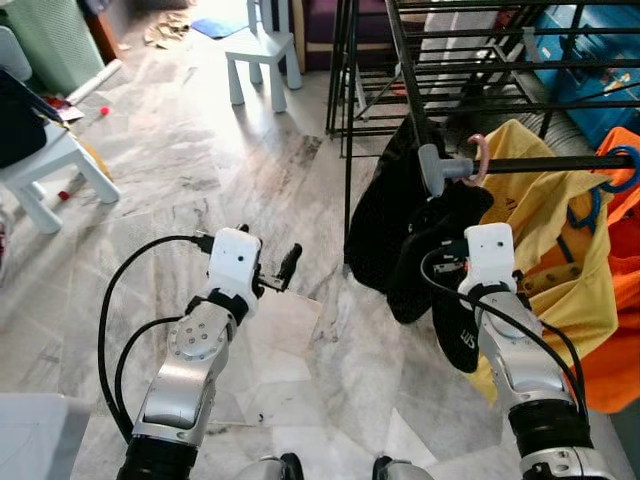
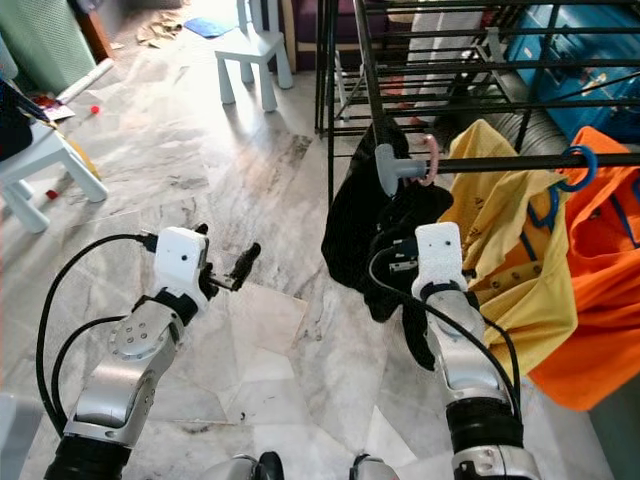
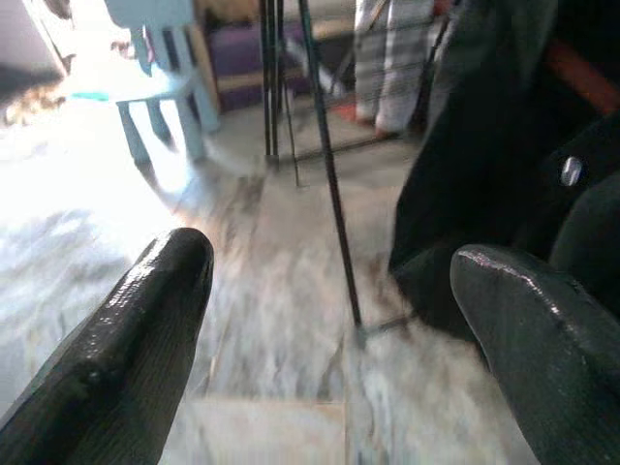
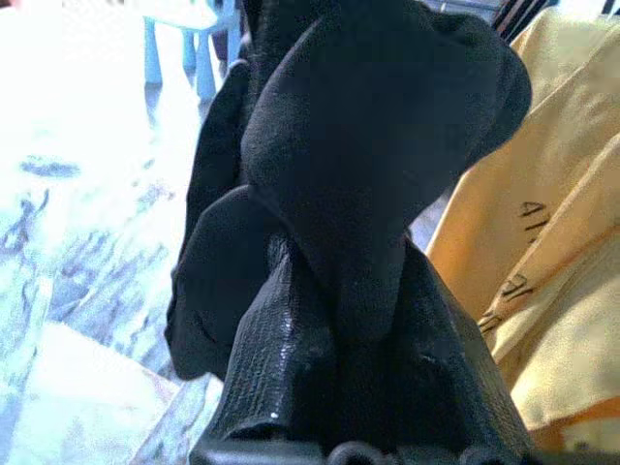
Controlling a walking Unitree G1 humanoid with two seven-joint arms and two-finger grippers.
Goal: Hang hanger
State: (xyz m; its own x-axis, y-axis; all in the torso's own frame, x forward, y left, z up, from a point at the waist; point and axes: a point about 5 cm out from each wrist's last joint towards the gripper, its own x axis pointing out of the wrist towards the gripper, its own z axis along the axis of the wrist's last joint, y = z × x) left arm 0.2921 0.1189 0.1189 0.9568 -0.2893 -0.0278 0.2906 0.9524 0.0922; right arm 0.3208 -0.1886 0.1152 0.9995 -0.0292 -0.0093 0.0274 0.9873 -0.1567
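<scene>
Our right gripper is clamped on a black garment by the rack; our left gripper hangs with fingers apart.

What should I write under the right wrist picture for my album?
Right gripper pinching a black garment beside a yellow shirt.

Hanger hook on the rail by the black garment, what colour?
Pink hanger hook over the rail, clearest in the left eye view.
</scene>
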